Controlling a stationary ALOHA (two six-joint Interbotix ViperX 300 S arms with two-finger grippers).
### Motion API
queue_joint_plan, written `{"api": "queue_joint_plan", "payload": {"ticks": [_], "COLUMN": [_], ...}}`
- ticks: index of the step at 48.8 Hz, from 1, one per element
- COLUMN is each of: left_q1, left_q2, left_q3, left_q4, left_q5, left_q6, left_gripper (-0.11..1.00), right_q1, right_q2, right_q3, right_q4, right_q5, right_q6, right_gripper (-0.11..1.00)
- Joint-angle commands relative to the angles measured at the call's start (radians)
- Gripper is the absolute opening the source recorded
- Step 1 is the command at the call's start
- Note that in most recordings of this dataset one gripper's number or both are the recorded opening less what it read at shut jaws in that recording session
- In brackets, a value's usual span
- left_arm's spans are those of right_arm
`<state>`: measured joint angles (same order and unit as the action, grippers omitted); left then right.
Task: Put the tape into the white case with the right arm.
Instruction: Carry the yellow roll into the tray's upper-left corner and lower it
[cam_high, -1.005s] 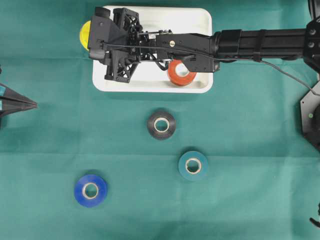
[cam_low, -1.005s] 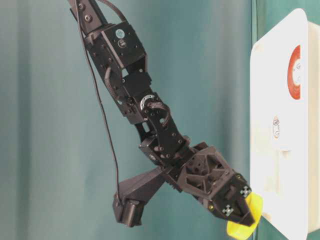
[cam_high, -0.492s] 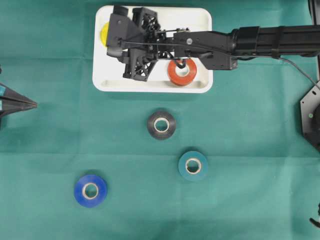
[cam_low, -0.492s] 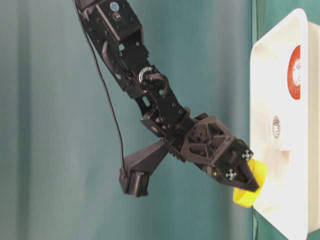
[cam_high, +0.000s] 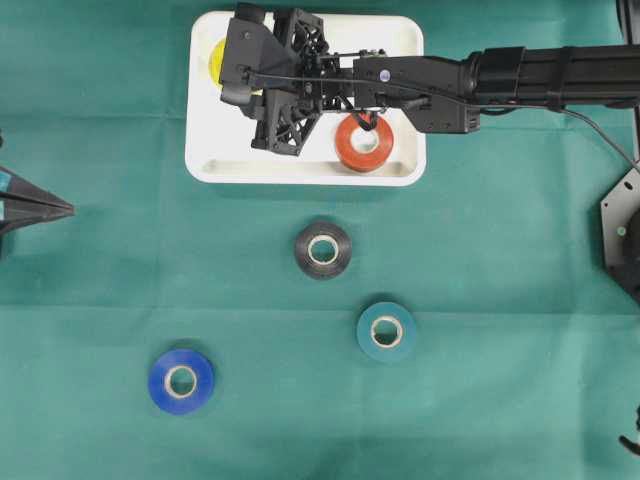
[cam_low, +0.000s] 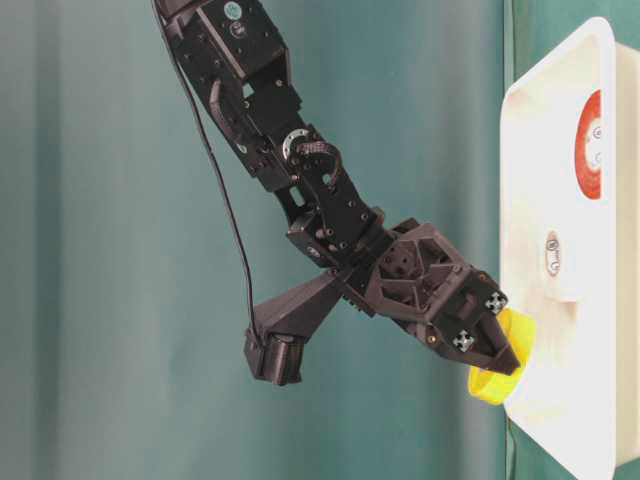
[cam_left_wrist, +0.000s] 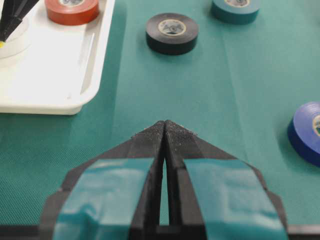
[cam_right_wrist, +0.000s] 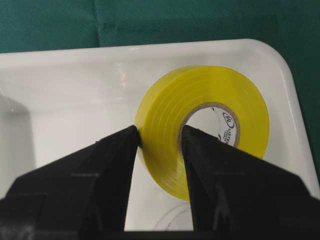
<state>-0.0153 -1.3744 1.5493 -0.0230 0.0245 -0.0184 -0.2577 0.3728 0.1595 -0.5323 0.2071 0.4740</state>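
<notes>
Nearby, orange roll (cam_high: 362, 144) inside white case (cam_high: 210, 150)

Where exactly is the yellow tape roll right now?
The yellow tape roll is pinched in the right gripper over the white case's far-left corner in the overhead view, left of the orange roll.

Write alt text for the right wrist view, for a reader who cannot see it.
The right gripper is shut on the wall of a yellow tape roll, one finger outside it and one inside its core, holding it over a corner of the white case. Green cloth shows beyond the rim.
</notes>
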Motion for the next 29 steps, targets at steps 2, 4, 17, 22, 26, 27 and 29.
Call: {"api": "queue_joint_plan", "payload": {"ticks": [2, 4, 17, 22, 26, 27, 29], "left_q1": [0.0, 0.0, 0.0, 0.0, 0.0, 0.0, 0.0], "left_q2": [0.008, 0.008, 0.008, 0.008, 0.008, 0.008, 0.008], "left_q3": [-0.012, -0.012, -0.011, -0.012, -0.011, -0.012, -0.011], "left_q4": [-0.003, -0.002, -0.002, -0.002, -0.002, -0.002, -0.002], "left_q5": [-0.009, -0.009, -0.009, -0.009, -0.009, -0.009, -0.009], "left_q6": [0.002, 0.002, 0.002, 0.002, 0.002, 0.002, 0.002], "left_gripper": [0.0, 0.0, 0.0, 0.0, 0.0, 0.0, 0.0], "right_q1": [-0.002, -0.002, -0.002, -0.002, -0.002, -0.002, 0.0], "right_q2": [-0.044, -0.044, -0.046, -0.044, -0.046, -0.046, -0.049], "right_q3": [-0.011, -0.009, 0.003, 0.009, 0.011, 0.011, 0.014], "right_q4": [-0.003, -0.003, -0.003, -0.002, -0.002, -0.002, -0.002], "right_q5": [-0.006, -0.005, -0.003, -0.003, -0.003, -0.003, -0.002], "right_q6": [0.002, 0.003, 0.003, 0.003, 0.003, 0.003, 0.003], "right_gripper": [0.02, 0.02, 0.67, 0.72, 0.72, 0.72, 0.72]}}
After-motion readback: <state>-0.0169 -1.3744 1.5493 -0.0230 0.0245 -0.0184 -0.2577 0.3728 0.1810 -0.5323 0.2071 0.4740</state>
